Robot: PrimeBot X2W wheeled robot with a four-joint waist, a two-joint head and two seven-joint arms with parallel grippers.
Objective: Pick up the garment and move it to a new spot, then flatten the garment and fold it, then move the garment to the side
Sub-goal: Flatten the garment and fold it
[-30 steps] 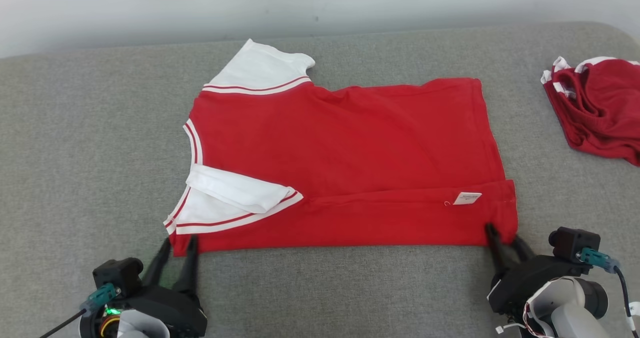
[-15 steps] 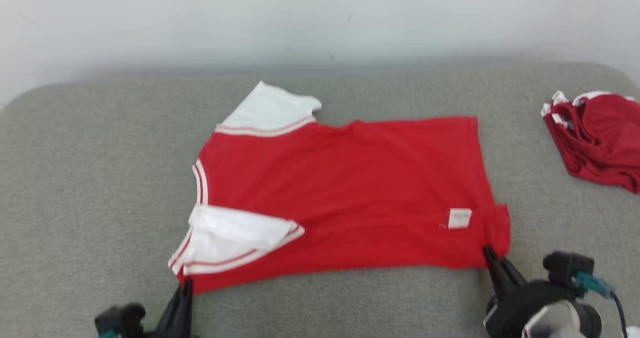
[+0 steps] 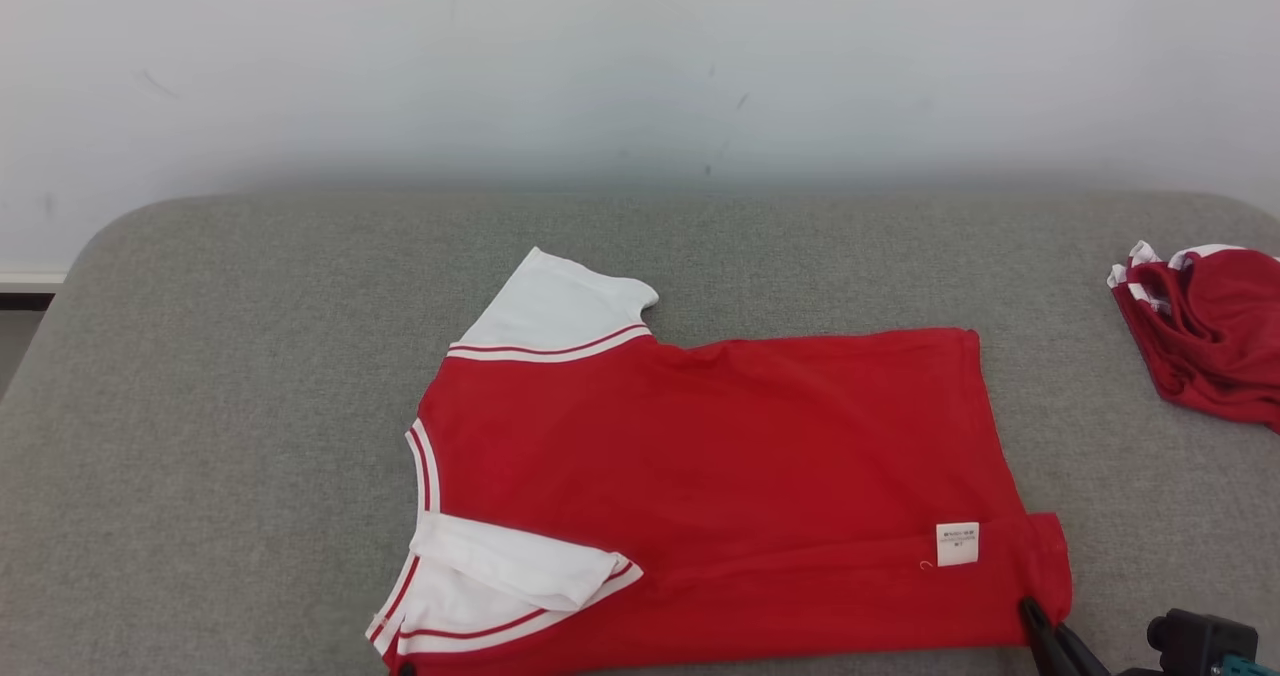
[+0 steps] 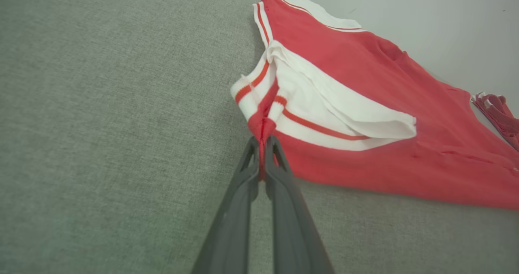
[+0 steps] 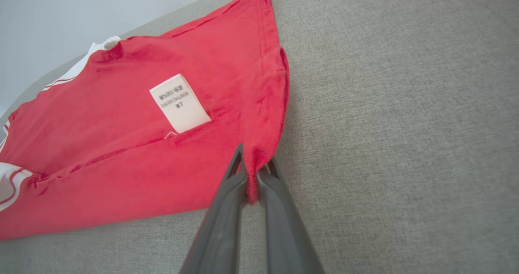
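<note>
The red garment [image 3: 720, 456] lies flat on the grey surface [image 3: 250, 406]. The right tool [image 3: 1030, 616] pinches its near right corner. A crumpled red heap [image 3: 1210, 346] lies far right.

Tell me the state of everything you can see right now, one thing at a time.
shirt, lying mostly flat, near edge folded over
near sleeve, folded back onto the shirt
far sleeve, spread flat
label, exposed
other garment, crumpled in a heap
left gripper, jaws shut on the shirt's shoulder corner
right gripper, jaws shut on the shirt's hem corner
</note>
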